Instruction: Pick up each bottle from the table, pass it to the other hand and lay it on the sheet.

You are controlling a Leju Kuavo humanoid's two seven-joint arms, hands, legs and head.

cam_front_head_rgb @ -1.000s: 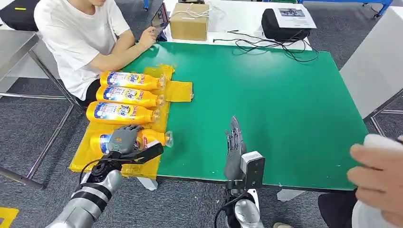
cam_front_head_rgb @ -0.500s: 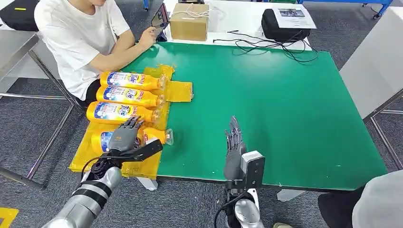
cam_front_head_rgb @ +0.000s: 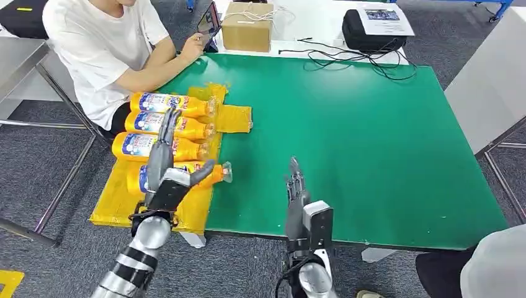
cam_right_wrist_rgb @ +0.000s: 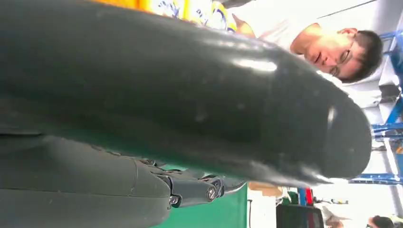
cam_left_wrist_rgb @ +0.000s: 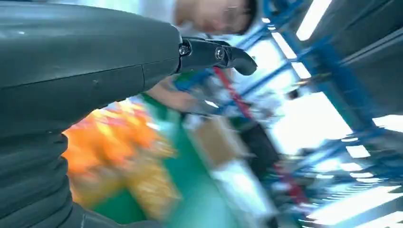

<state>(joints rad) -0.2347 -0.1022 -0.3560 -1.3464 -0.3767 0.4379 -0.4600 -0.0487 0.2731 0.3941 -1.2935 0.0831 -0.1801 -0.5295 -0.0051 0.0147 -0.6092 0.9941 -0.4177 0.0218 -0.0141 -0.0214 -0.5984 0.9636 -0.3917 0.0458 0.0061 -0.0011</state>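
Several orange bottles with blue-white labels lie side by side on the yellow sheet (cam_front_head_rgb: 118,202) at the left of the green table (cam_front_head_rgb: 360,143). The nearest bottle (cam_front_head_rgb: 209,174) lies with its cap toward the table's middle. My left hand (cam_front_head_rgb: 164,164) is raised above that bottle, fingers straight and spread, holding nothing. My right hand (cam_front_head_rgb: 296,195) stands at the table's near edge with its fingers straight and nothing in it. The left wrist view is blurred, with my left hand (cam_left_wrist_rgb: 95,71) over an orange smear of bottles (cam_left_wrist_rgb: 109,142). My right hand (cam_right_wrist_rgb: 190,104) looms large in the right wrist view.
A person in a white shirt (cam_front_head_rgb: 102,49) sits at the far left corner with a phone. A cardboard box (cam_front_head_rgb: 247,28), a black bag (cam_front_head_rgb: 372,31) and cables (cam_front_head_rgb: 353,59) lie beyond the far edge. Another person's sleeve (cam_front_head_rgb: 496,264) is at the near right.
My left hand has lifted off the nearest bottle and its fingers have straightened upward. My right hand has shifted slightly left. The person's hand at the near right has drawn back.
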